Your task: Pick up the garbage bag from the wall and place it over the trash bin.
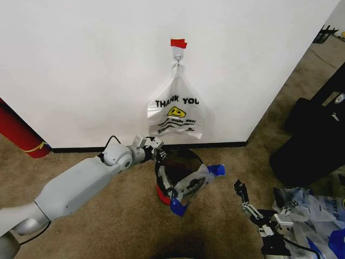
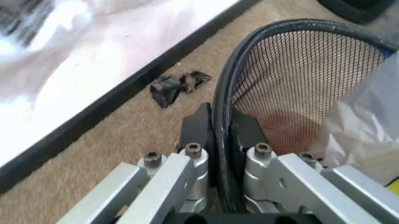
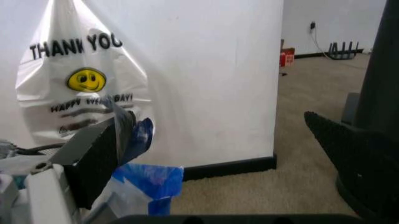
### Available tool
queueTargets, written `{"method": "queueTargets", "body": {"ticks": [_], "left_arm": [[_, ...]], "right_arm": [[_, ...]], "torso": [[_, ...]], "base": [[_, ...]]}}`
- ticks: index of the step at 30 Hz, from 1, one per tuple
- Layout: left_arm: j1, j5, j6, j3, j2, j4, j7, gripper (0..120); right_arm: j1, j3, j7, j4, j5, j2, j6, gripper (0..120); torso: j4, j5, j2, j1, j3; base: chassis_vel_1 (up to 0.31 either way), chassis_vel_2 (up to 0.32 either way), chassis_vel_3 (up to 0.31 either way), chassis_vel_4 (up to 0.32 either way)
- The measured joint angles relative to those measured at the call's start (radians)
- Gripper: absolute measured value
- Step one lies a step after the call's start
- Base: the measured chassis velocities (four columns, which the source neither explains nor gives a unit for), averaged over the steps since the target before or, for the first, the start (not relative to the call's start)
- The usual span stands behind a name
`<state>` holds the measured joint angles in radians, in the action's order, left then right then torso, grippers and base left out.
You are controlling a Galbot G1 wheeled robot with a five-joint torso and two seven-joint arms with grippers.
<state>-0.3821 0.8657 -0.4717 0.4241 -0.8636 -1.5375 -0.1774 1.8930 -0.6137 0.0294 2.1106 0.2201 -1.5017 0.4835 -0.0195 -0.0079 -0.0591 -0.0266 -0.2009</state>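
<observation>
Wall (image 1: 81, 70) — plain white, black baseboard, a small hook (image 1: 177, 55) under a red tape strip (image 1: 178, 43); from the hook hangs a white "THANK YOU" bag (image 1: 175, 110) with a yellow smiley, seen close and from the side in the right wrist view. Floor: tan carpet (image 1: 108, 226), running past the wall's corner into a further room in the right wrist view. Large red cylinder (image 1: 19, 132) at the far left against the wall. Black bulky items (image 1: 315, 135) at the right. Heap of white-and-blue plastic bags (image 1: 312, 213) at the lower right. Trash bin (image 1: 172, 178), black mesh with red base, stands just before the baseboard below the hung bag. Garbage bag (image 1: 194, 183) — see-through with blue patches — drapes over the bin's right side, partly in and partly spilling to the carpet. Left gripper (image 1: 156, 151) reaches to the bin's left rim; the left wrist view shows what the head view cannot: both fingers (image 2: 198, 128) clamped on the black rim (image 2: 221, 112), one outside, one inside the mesh. A crumpled dark scrap (image 2: 177, 86) lies on the carpet by the baseboard. Right gripper (image 1: 242, 200) low at the right, near the heap, fingers spread apart and holding nothing.
</observation>
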Motion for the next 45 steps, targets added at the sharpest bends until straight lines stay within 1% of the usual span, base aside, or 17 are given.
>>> {"method": "queueTargets", "body": {"ticks": [1, 2, 5, 6, 8, 9, 11, 14, 16, 18, 19, 21, 24, 26, 28, 35, 45], "left_arm": [[-0.039, 0.052, -0.016, -0.04, 0.007, -0.038, 0.061, 4], [-0.063, 0.087, -0.025, -0.065, 0.011, -0.062, 0.095, 4], [-0.177, 0.19, -0.035, -0.196, 0.021, -0.161, 0.217, 4], [-0.177, 0.19, -0.035, -0.196, 0.021, -0.161, 0.217, 4], [-0.256, 0.232, -0.027, -0.275, 0.022, -0.217, 0.298, 4], [-0.288, 0.252, -0.022, -0.304, 0.022, -0.239, 0.339, 4], [-0.349, 0.311, -0.014, -0.356, 0.022, -0.284, 0.437, 4], [-0.411, 0.391, 0.007, -0.414, 0.019, -0.329, 0.536, 4], [-0.425, 0.409, 0.019, -0.424, 0.017, -0.34, 0.559, 4], [-0.454, 0.43, 0.047, -0.442, 0.013, -0.359, 0.585, 4], [-0.481, 0.432, 0.078, -0.456, 0.01, -0.374, 0.592, 4], [-0.528, 0.427, 0.128, -0.473, 0.001, -0.401, 0.607, 4], [-0.558, 0.418, 0.159, -0.479, -0.011, -0.417, 0.626, 4], [-0.582, 0.39, 0.186, -0.48, -0.027, -0.426, 0.649, 4], [-0.601, 0.343, 0.202, -0.477, -0.04, -0.426, 0.665, 4], [-0.658, 0.268, 0.229, -0.468, -0.064, -0.426, 0.708, 4], [-0.685, 0.284, 0.266, -0.459, -0.102, -0.389, 0.728, 4]], "right_arm": [[-0.003, 0.001, -0.003, 0.0, 0.002, 0.001, -0.008, 100], [-0.005, 0.003, -0.007, 0.0, 0.005, 0.002, -0.014, 100], [-0.014, 0.007, -0.02, 0.001, 0.021, 0.007, -0.041, 100], [-0.014, 0.007, -0.02, 0.001, 0.021, 0.007, -0.041, 100], [-0.021, 0.01, -0.028, 0.002, 0.028, 0.013, -0.058, 100], [-0.027, 0.011, -0.033, 0.002, 0.031, 0.017, -0.068, 100], [-0.039, 0.014, -0.045, 0.003, 0.034, 0.024, -0.094, 100], [-0.056, 0.022, -0.065, 0.006, 0.038, 0.033, -0.132, 100], [-0.061, 0.024, -0.07, 0.007, 0.04, 0.036, -0.142, 100], [-0.067, 0.026, -0.076, 0.01, 0.042, 0.04, -0.157, 100], [-0.074, 0.027, -0.082, 0.011, 0.045, 0.044, -0.17, 100], [-0.085, 0.028, -0.093, 0.014, 0.05, 0.049, -0.19, 100], [-0.092, 0.028, -0.101, 0.018, 0.055, 0.053, -0.204, 100], [-0.1, 0.032, -0.109, 0.022, 0.059, 0.057, -0.219, 100], [-0.105, 0.038, -0.116, 0.023, 0.06, 0.058, -0.228, 100], [-0.107, 0.048, -0.122, 0.026, 0.06, 0.058, -0.24, 100], [-0.103, 0.053, -0.123, 0.024, 0.049, 0.054, -0.241, 100]], "torso": [[0.0, -0.0002, 0.0, 0.0, 0.0], [0.0003, -0.0001, 0.0, 0.0, 0.0], [0.0002, -0.0001, 0.0, 0.0, 0.0], [0.0002, -0.0001, 0.0, 0.0, 0.0], [0.0004, 0.0002, 0.0, 0.0, 0.0], [0.0005, -0.0004, 0.0, 0.0, 0.0], [0.0005, -0.0001, 0.0, 0.0, 0.0], [0.0004, 0.0, 0.0, 0.0, 0.0], [0.0004, 0.0001, 0.0, 0.0, 0.0], [0.0, -0.0001, 0.0, 0.0, 0.0], [0.0, -0.0001, 0.0, 0.0, 0.0], [0.0004, 0.0001, 0.0, 0.0, 0.0], [0.0004, -0.0002, 0.0, 0.0, 0.0], [0.0001, 0.0, 0.0, 0.0, 0.0], [0.0, 0.0, 0.0, 0.0, 0.0], [0.0001, -0.0001, 0.0, 0.0, 0.0], [0.0003, 0.0001, 0.0, 0.0, 0.0]], "base": [[0.0, 0.0, 0.0, 0.0], [0.0, 0.0, 0.0, 0.0], [0.0, 0.0, 0.0, 0.0], [0.0, 0.0, 0.0, 0.0], [0.0, 0.0, 0.0, 0.0], [0.0, 0.0, 0.0, 0.0], [0.0, 0.0, 0.0, 0.0], [0.0, 0.0, 0.0, 0.0], [0.0, 0.0, 0.0, 0.0], [0.0, 0.0, 0.0, 0.0], [0.0, 0.0, 0.0, 0.0], [0.0, 0.0, 0.0, 0.0], [0.0, 0.0, 0.0, 0.0], [0.0, 0.0, 0.0, 0.0], [0.0, 0.0, 0.0, 0.0], [0.0, 0.0, 0.0, 0.0], [0.0, 0.0, 0.0, 0.0]]}}
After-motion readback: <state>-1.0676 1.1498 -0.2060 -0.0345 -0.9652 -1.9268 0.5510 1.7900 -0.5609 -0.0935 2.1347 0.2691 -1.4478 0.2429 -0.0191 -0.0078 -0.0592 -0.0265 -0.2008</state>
